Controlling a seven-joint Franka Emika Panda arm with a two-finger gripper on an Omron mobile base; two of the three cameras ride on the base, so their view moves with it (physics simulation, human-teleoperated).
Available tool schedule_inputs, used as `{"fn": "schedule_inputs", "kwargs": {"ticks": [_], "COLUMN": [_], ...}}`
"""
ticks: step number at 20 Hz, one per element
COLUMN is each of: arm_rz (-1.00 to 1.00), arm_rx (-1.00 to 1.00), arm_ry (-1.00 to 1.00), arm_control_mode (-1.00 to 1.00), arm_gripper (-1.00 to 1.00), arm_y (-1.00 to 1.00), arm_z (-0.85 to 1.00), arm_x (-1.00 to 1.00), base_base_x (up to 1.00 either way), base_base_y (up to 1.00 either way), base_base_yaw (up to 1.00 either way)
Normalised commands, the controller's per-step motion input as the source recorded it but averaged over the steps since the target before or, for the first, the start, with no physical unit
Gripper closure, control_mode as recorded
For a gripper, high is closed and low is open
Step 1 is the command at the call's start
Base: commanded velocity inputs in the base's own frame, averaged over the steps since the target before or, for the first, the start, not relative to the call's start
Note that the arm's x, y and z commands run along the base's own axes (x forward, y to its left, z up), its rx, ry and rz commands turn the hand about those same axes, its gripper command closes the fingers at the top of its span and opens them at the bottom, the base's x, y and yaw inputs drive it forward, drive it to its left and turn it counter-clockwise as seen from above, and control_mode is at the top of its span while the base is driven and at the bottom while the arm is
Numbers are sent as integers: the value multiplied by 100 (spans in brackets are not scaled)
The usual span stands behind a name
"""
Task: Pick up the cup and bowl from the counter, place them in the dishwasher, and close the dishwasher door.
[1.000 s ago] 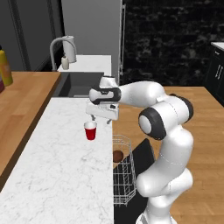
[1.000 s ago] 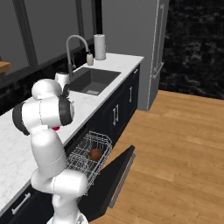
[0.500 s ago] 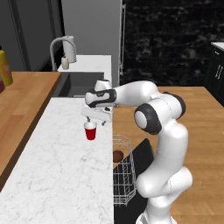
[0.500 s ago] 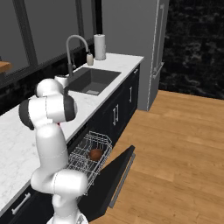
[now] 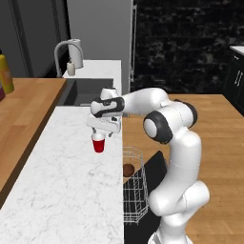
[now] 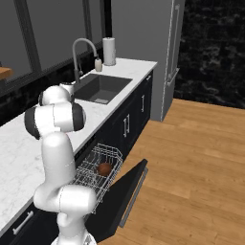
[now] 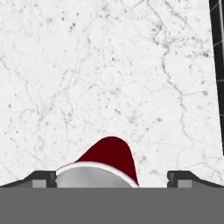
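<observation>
The red cup (image 5: 98,144) stands upright on the white marble counter (image 5: 66,190) near its right edge. My gripper (image 5: 101,132) hangs open right above it, one finger on each side of the rim. In the hand view the cup (image 7: 111,156) with its white inside sits low between the two fingertips (image 7: 43,177), not touched by either. The dark brown bowl (image 5: 128,170) lies in the dishwasher's pulled-out white wire rack (image 5: 135,200). It shows again as the bowl (image 6: 105,168) in the rack (image 6: 91,178), with the black dishwasher door (image 6: 128,190) folded down and open.
A dark sink (image 5: 83,93) with a grey faucet (image 5: 64,50) and a soap bottle (image 5: 71,68) lies beyond the cup. An orange-brown wooden top (image 5: 21,114) with a yellow bottle (image 5: 5,74) runs along the left. A paper towel roll (image 6: 109,50) stands by the tall fridge (image 6: 143,52).
The hand has swung left and come down over the red cup, staying open. The cup and the bowl have not moved.
</observation>
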Motion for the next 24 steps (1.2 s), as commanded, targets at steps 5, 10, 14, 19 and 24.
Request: {"fn": "schedule_inputs", "kwargs": {"ticks": [5,10,14,19,24], "arm_rz": [0,0,0,0,0], "arm_rx": [0,0,3,9,2], "arm_ry": [0,-7,-18,-10,0], "arm_control_mode": [-100,-100,-100,-100,-100], "arm_gripper": [-100,-100,-100,-100,-100], "arm_y": [-18,-5,24,2,-15], "arm_z": [-10,-8,0,7,0], "arm_x": [-21,-10,0,-13,-26], "base_base_x": [0,0,0,0,0], "base_base_y": [0,0,0,0,0], "base_base_yaw": [0,0,0,0,0]}}
